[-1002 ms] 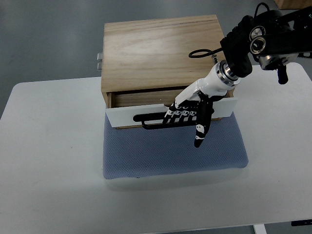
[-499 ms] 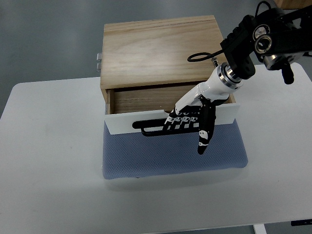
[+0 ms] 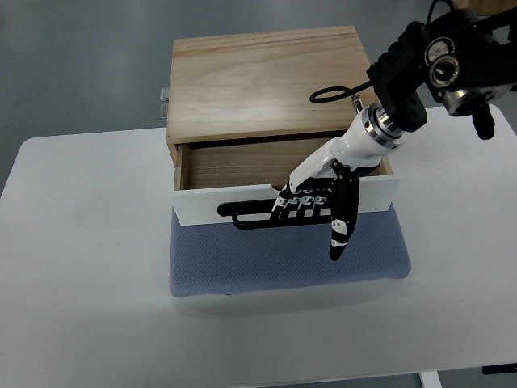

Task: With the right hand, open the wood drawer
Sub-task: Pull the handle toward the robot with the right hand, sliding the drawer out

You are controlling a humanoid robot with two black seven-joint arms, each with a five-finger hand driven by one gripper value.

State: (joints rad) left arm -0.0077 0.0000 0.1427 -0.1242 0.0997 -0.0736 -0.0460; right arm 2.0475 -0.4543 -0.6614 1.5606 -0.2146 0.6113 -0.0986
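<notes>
Under the right hand (image 3: pixel 313 204): black handle (image 3: pixel 250 213) on the white front of the drawer (image 3: pixel 234 166), fingers (image 3: pixel 300 202) curled over it, thumb pointing down; drawer partly out of the wood box (image 3: pixel 266 77), its inside showing behind the hand. Step judged: pull under way; next calls for a straight draw toward the robot with the hook kept. Below the hand: blue mat (image 3: pixel 275 263) on white table (image 3: pixel 81 267), nothing blocking; left arm unseen.
</notes>
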